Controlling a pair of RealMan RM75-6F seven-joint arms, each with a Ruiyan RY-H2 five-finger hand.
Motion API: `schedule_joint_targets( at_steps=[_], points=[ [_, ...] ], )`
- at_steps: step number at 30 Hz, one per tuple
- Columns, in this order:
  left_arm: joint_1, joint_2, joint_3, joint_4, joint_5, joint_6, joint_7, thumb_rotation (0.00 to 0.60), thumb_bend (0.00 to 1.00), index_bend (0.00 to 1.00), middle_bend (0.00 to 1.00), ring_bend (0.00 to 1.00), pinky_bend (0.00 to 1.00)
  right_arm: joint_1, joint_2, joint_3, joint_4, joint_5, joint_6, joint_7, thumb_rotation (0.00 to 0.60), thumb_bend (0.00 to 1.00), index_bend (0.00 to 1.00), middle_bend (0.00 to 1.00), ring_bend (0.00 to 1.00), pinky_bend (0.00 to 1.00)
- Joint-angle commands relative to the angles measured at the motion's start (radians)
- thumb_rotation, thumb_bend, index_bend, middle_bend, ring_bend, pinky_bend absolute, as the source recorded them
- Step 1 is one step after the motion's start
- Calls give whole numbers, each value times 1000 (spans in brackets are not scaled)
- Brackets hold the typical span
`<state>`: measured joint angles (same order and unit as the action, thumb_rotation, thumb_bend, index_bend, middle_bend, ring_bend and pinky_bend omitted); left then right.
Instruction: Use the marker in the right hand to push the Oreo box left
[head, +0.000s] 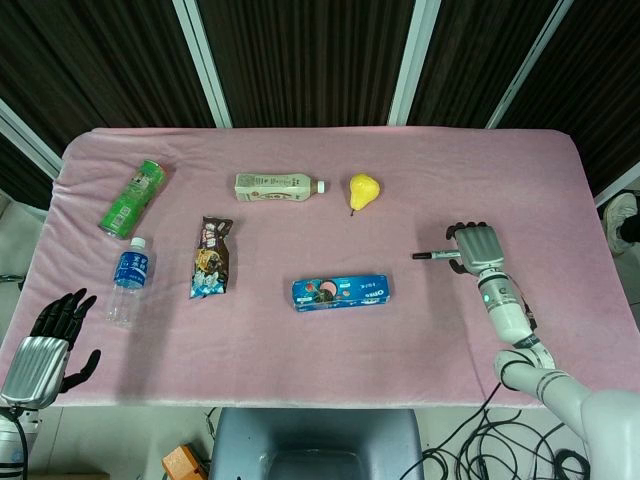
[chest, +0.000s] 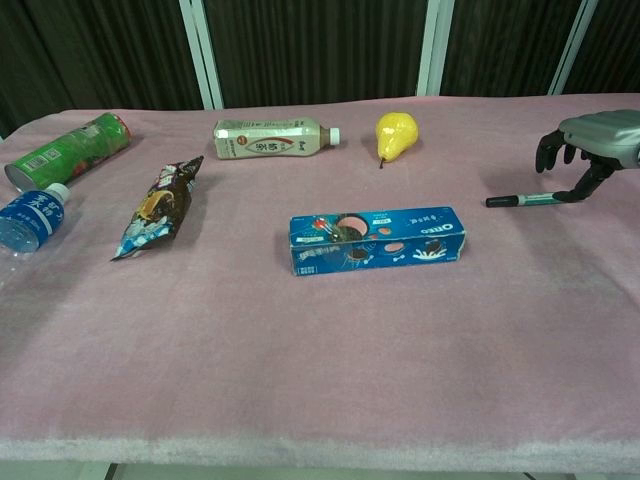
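Pink cloth covers the table under dark curtains. At its right side the right hand reaches for the marker at its rear end, tip aimed left, fingers arched low over the cloth. Too light a grip could let the marker twist or slip on contact. Well apart to the left lies the Oreo box, lengthwise; an off-centre push would spin it.
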<state>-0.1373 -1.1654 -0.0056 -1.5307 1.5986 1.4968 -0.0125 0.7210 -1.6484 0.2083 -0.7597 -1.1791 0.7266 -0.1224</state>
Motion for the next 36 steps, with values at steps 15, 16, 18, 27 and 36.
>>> schedule_joint_targets(
  at_steps=[15,16,18,27,36],
  points=[
    [6,1,-3,0,-13,3,0,600,379,0,0,0,106,27,-61,-6,80,-3,-41,21,600,407,527,432,360,414],
    [7,2,-3,-1,-13,4,-1,600,379,0,0,0,107,28,-66,-8,85,-6,-41,22,600,408,530,433,360,414],
    [8,3,-4,0,-12,6,-5,600,379,0,0,0,107,32,-77,-11,97,-12,-40,20,600,416,547,437,360,414],
    [13,6,-4,3,-8,17,-18,600,378,0,0,0,110,40,-98,-4,130,2,-57,-4,600,454,591,453,361,414],
    [15,8,-4,3,-6,20,-23,600,379,0,0,0,110,38,-106,-5,138,1,-56,-17,600,462,645,492,390,431]
  ],
)
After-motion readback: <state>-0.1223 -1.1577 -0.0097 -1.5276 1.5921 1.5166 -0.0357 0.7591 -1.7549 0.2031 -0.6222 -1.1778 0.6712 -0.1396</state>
